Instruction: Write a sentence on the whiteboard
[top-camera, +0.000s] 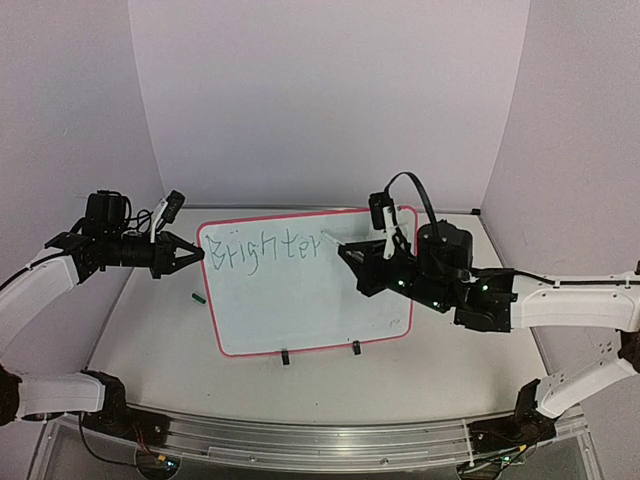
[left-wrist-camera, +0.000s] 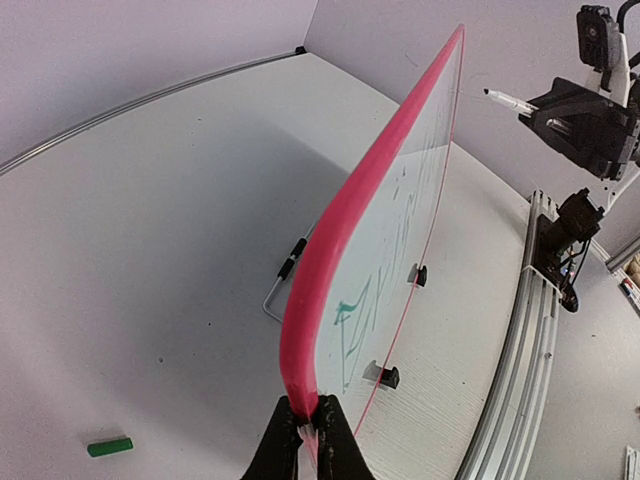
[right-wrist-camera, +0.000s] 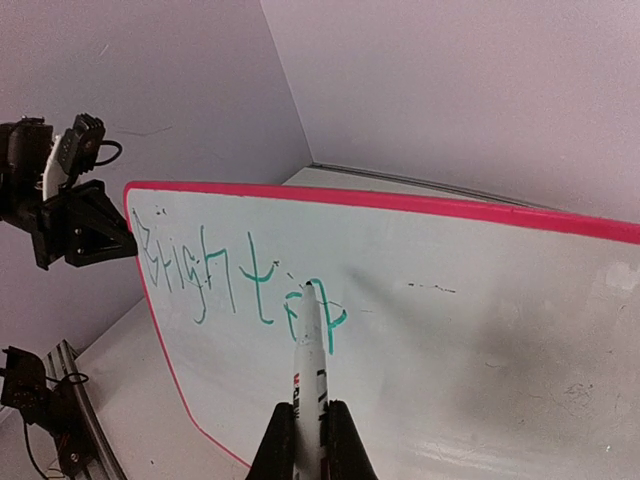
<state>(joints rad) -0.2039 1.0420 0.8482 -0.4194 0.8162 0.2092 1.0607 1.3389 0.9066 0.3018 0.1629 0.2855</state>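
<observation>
A: Where is the board (top-camera: 300, 310)?
B: Middle of the desk (top-camera: 150, 350). Left fingers (top-camera: 188, 254) pinch its 9 o'clock edge. Right fingers (top-camera: 352, 256) pinch the marker (top-camera: 335, 243).
A: Writing?
B: The sentence (top-camera: 262, 248), at 11 o'clock, reads only "Brighter". The marker label is unreadable.
A: Risk?
B: A hard press may shift the board and smear letters.

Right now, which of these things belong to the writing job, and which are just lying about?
In the job: the whiteboard, its edge clamped by the left tool; the green writing, so far "Brighter"; the marker, gripped by the right tool.

Lying about: a small green piece on the table, perhaps the marker's cap.
</observation>
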